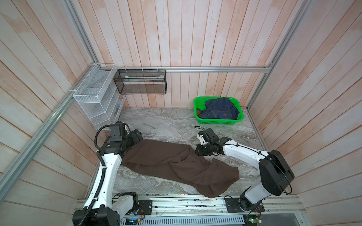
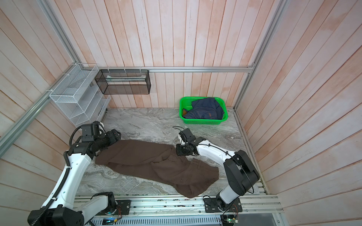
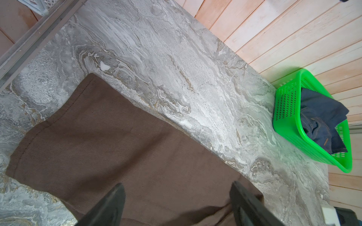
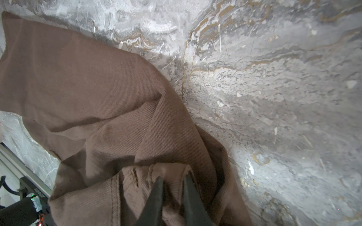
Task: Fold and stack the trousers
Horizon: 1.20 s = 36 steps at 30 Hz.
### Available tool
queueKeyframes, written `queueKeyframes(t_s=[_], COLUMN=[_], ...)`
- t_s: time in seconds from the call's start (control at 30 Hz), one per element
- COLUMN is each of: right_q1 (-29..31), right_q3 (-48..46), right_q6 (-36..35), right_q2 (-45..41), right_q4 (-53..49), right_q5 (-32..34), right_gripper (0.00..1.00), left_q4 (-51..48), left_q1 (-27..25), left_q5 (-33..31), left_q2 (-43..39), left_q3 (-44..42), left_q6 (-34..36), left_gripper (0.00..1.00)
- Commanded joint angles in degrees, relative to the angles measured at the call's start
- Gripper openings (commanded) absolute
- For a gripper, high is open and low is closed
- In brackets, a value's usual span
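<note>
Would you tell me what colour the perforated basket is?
The basket is bright green, clearest in the left wrist view.

Left arm (image 1: 109, 166) rises from the front, elbow bent, wrist low at left; left gripper (image 3: 177, 185) points down, jaws spread wide. Right arm (image 1: 242, 151) reaches in from the right, wrist tipped down; right gripper (image 4: 174, 177) jaws nearly together, pinching a bunched fold of the trousers (image 4: 98, 88).

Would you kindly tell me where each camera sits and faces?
Top views: high above the front rail, looking down at the trousers, table and green basket; both arms show.
Left wrist: on the left arm, past the open left claw, over a trouser hem towards the basket.
Right wrist: on the right arm, down at the right claw, shut on bunched trousers.
Shared: trousers and table in all.
</note>
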Motion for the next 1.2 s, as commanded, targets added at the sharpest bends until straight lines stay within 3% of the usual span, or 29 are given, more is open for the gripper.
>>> queueKeyframes(t_s=[0.0, 0.1, 0.27, 0.43, 0.53, 0.63, 0.9, 1.17], right_q1=[-0.3, -0.7, -5.6, -16.8, -27.3, -33.1, -39.5, -43.6], right_q3=[-0.4, 0.5, 1.2, -4.3, -8.1, -10.7, -10.8, -10.7], right_q6=[0.1, 0.4, 3.8, 8.6, 10.7, 12.6, 16.9, 15.2], right_q2=[-1.3, -3.0, -12.2, -26.9, -31.8, -33.3, -31.7, -30.1], right_q4=[-2.5, -3.7, -6.9, -5.9, -5.0, -3.9, -6.1, -4.3], right_q5=[2.5, 5.7, 18.3, 31.7, 31.7, 35.4, 48.6, 49.3], right_gripper=[0.08, 0.00, 0.00, 0.00, 0.00, 0.00, 0.00, 0.00], left_q4=[0.4, 0.3, -0.1, 0.0, 0.8, 1.5, 0.7, 1.0], left_q1=[0.3, 0.3, 0.3, 0.3, 0.3, 0.3, 0.3, 0.8], left_q5=[0.4, 0.4, 0.3, 0.0, 0.7, 1.5, -0.2, -1.9], left_q2=[0.1, 0.2, 0.2, 0.6, 1.2, 2.0, 4.1, 5.7], left_q3=[-0.6, -0.3, 0.4, 0.2, -0.8, -1.6, -2.8, -5.9], left_q6=[0.6, 0.6, 0.8, 1.0, 0.6, 0.5, 0.9, -0.7], left_gripper=[0.86, 0.86, 0.86, 0.86, 0.86, 0.86, 0.86, 0.86])
